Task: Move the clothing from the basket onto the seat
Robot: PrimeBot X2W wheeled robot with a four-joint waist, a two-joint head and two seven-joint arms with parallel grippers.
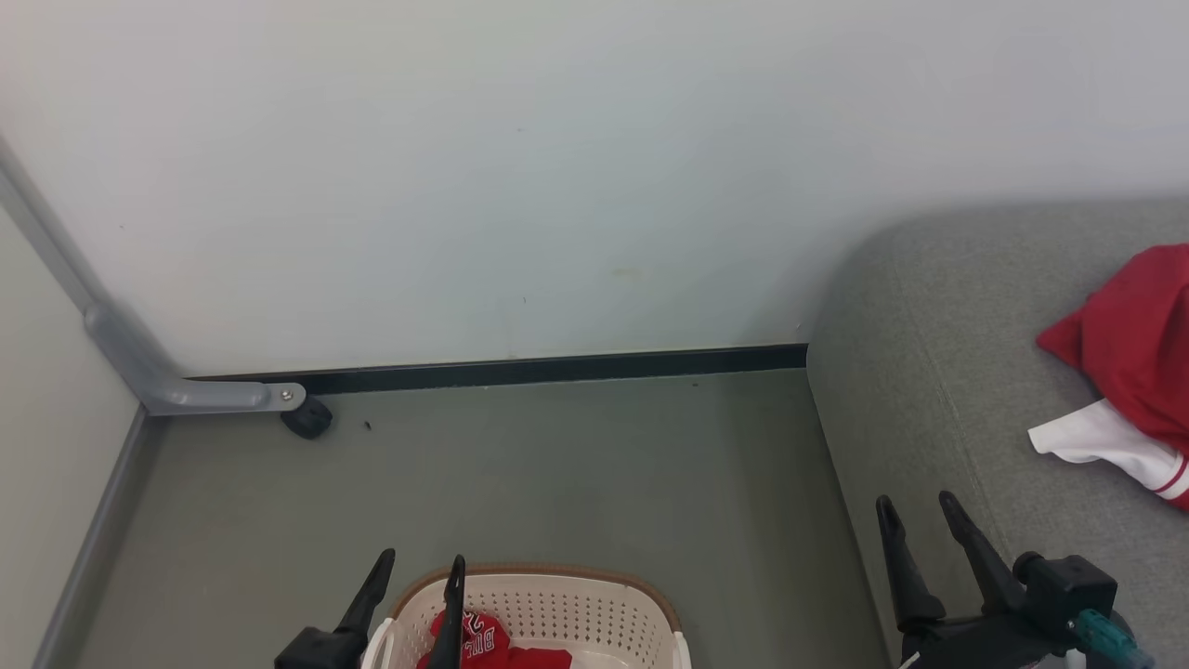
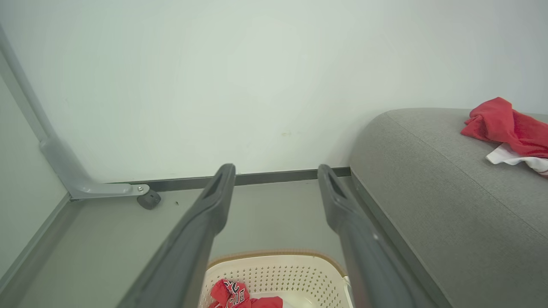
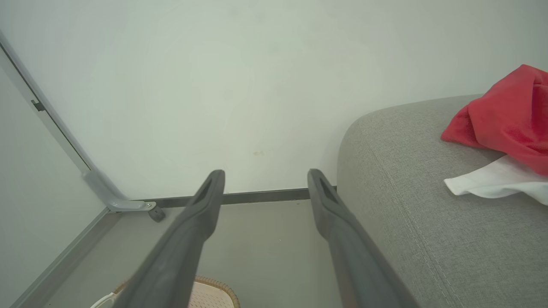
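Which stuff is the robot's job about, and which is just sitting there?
For the job: basket, red top inside it, sofa seat, red clothes already on it.
Just there: grey metal leg, little black wheel.

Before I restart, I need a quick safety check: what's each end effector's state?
Left end effector: open, holding nothing.
Right end effector: open, holding nothing.

The red garment [image 1: 480, 639] lying toward the left side of the basket [image 1: 604, 609] bears creased white lettering. It reads roughly "BUL", uncertain, beside a partly visible "2".
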